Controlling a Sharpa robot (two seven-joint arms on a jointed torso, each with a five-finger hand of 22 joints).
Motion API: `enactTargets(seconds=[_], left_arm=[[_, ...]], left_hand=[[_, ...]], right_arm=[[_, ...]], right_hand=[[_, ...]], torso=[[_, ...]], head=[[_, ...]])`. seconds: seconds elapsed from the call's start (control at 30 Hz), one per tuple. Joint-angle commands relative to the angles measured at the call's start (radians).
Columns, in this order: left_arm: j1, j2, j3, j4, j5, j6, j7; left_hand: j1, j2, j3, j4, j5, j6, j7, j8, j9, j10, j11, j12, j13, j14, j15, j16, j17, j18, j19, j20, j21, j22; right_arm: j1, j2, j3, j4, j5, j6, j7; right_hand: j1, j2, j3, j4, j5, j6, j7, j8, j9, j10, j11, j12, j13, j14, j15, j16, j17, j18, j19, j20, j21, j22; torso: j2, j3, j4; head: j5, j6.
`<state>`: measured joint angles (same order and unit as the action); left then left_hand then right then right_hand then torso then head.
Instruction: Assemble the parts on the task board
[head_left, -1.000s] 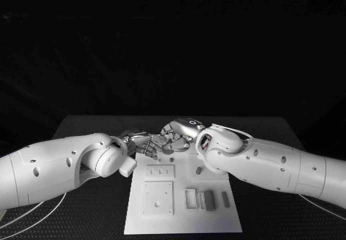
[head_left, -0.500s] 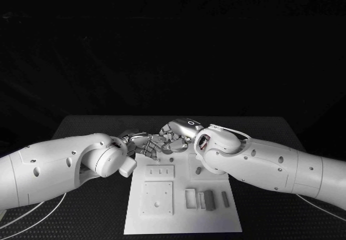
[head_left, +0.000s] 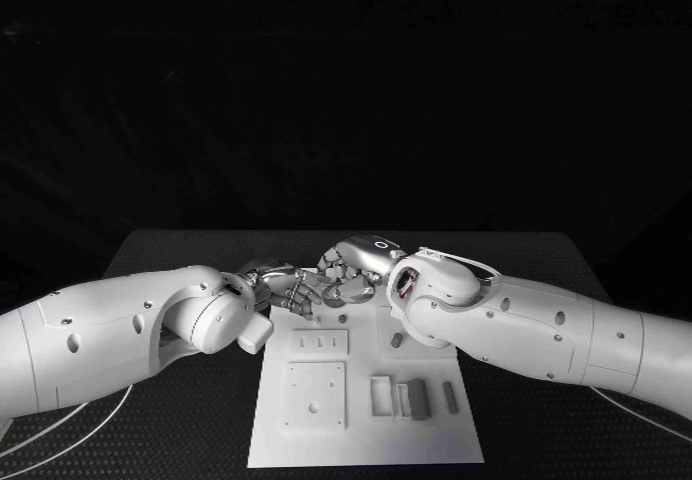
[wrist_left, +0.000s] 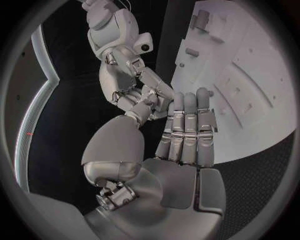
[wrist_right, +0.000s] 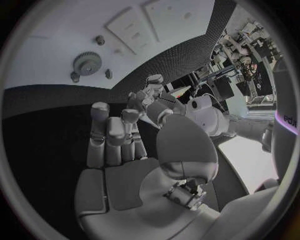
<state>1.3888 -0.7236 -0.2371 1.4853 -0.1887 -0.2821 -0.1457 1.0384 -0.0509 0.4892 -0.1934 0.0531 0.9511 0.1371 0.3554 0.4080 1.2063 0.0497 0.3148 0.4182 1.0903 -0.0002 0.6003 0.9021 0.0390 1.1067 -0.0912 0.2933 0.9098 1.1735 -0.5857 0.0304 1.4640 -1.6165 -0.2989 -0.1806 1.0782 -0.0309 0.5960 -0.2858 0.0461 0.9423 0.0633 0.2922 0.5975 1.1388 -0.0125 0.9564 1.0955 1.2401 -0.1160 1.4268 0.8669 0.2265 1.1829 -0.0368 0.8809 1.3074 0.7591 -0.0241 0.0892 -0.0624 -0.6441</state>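
Both our hands, left hand (head_left: 289, 288) and right hand (head_left: 351, 272), meet fingertip to fingertip above the task board's (head_left: 361, 440) far edge; whether they pinch anything, we cannot tell. Grey parts (head_left: 418, 399) lie lengthwise near us.

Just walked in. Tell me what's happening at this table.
A two-armed robot is working on a white task board on a black table. Its left hand and right hand meet fingertip to fingertip over the board's far edge; whether a part sits between them is too hidden to tell. On the board lie grey parts near the front, and a small gear sits near the far end. Assembly looks unfinished.
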Motion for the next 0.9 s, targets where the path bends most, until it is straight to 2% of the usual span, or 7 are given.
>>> enactTargets(seconds=[0.03, 0.37, 0.57, 0.9], left_arm=[[0.002, 0.004, 0.003, 0.004, -0.011, 0.0, 0.016], [0.002, 0.003, 0.003, 0.005, -0.014, 0.001, 0.013], [0.002, 0.003, 0.003, 0.005, -0.014, 0.003, 0.014], [0.002, -0.001, 0.003, 0.007, -0.014, 0.014, 0.026]], left_hand=[[0.008, 0.014, 0.011, -0.003, -0.004, 0.009, 0.0, 0.005, 0.001, 0.006, -0.002, 0.006, 0.004, 0.007, -0.002, 0.009, 0.002, 0.01, 0.002, -0.006, 0.004, 0.004], [0.01, 0.02, 0.021, -0.001, -0.004, 0.017, -0.003, 0.007, 0.003, 0.013, -0.005, 0.009, 0.01, 0.01, -0.004, 0.015, 0.003, 0.007, 0.003, -0.008, 0.007, 0.012], [0.029, 0.036, 0.053, -0.004, -0.002, 0.024, -0.007, 0.008, 0.003, 0.017, -0.007, 0.01, 0.016, 0.012, -0.007, 0.021, 0.003, 0.005, 0.003, -0.012, 0.009, 0.02], [0.045, 0.047, 0.098, -0.009, -0.001, 0.035, -0.012, 0.01, 0.005, 0.025, -0.011, 0.011, 0.026, 0.014, -0.009, 0.029, 0.001, 0.0, 0.004, -0.015, 0.009, 0.032]], right_arm=[[-0.003, 0.003, -0.001, 0.001, 0.006, 0.024, 0.006], [-0.003, 0.003, -0.001, -0.001, 0.006, 0.025, 0.005], [-0.004, 0.006, -0.001, -0.007, 0.006, 0.026, 0.005], [-0.005, 0.005, -0.002, -0.013, 0.006, 0.027, 0.005]], right_hand=[[0.001, 0.0, 0.002, 0.002, 0.002, 0.039, 0.035, 0.005, 0.002, 0.002, -0.002, 0.004, -0.001, 0.001, -0.007, 0.002, 0.001, 0.035, 0.0, -0.008, 0.005, 0.015], [0.0, 0.0, 0.002, 0.002, 0.002, 0.04, 0.035, 0.005, 0.003, 0.002, -0.002, 0.004, -0.002, 0.001, -0.007, 0.002, 0.001, 0.035, 0.001, -0.008, 0.005, 0.014], [0.0, 0.0, 0.002, 0.002, 0.002, 0.04, 0.034, 0.005, 0.003, 0.002, -0.003, 0.004, -0.002, 0.001, -0.007, 0.002, 0.001, 0.035, 0.001, -0.008, 0.005, 0.014], [0.0, 0.0, 0.003, 0.002, 0.002, 0.04, 0.034, 0.005, 0.003, 0.002, -0.003, 0.004, -0.002, 0.001, -0.007, 0.002, 0.001, 0.035, 0.001, -0.008, 0.004, 0.014]], torso=[[0.0, -0.0001, 0.0008], [0.0, 0.0, 0.0003], [0.0, 0.0001, 0.0], [0.0, -0.0002, 0.0007]], head=[[0.0, -0.001], [0.0, -0.001], [0.0, 0.0], [-0.002, -0.002]])
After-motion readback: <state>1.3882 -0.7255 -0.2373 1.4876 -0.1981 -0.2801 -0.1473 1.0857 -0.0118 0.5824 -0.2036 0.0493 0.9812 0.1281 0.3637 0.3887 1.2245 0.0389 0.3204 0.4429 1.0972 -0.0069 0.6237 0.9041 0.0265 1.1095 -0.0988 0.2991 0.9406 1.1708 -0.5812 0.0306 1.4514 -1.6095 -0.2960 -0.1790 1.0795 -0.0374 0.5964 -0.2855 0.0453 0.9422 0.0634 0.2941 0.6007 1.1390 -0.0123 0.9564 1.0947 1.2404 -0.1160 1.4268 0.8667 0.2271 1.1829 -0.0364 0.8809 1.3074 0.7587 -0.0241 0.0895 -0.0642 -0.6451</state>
